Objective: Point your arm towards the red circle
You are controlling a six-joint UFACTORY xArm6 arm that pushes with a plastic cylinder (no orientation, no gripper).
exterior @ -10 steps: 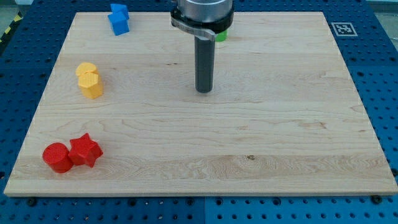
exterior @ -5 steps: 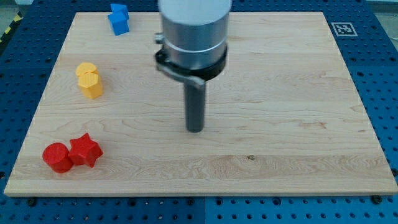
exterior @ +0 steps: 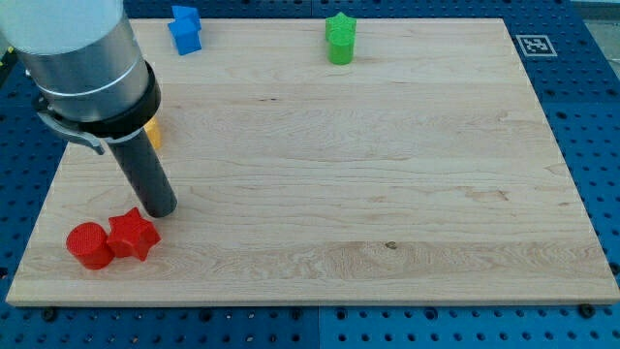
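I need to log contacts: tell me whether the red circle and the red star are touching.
Touching. The camera view shows the red circle pressed against the red star with no board visible between them. My tip is just behind the star.

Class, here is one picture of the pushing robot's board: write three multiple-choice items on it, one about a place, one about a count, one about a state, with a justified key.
1. Where is my tip?
A. just behind the red star
B. beside the green star
C. at the view's right edge

2. How many red blocks show?
A. one
B. two
C. three

3. The red circle and the red star are
A. far apart
B. stacked
C. side by side, touching or nearly

Key: 1 A, the rod ends just behind the star. 2 B, only circle and star are red. 3 C, no clear gap shows between them.
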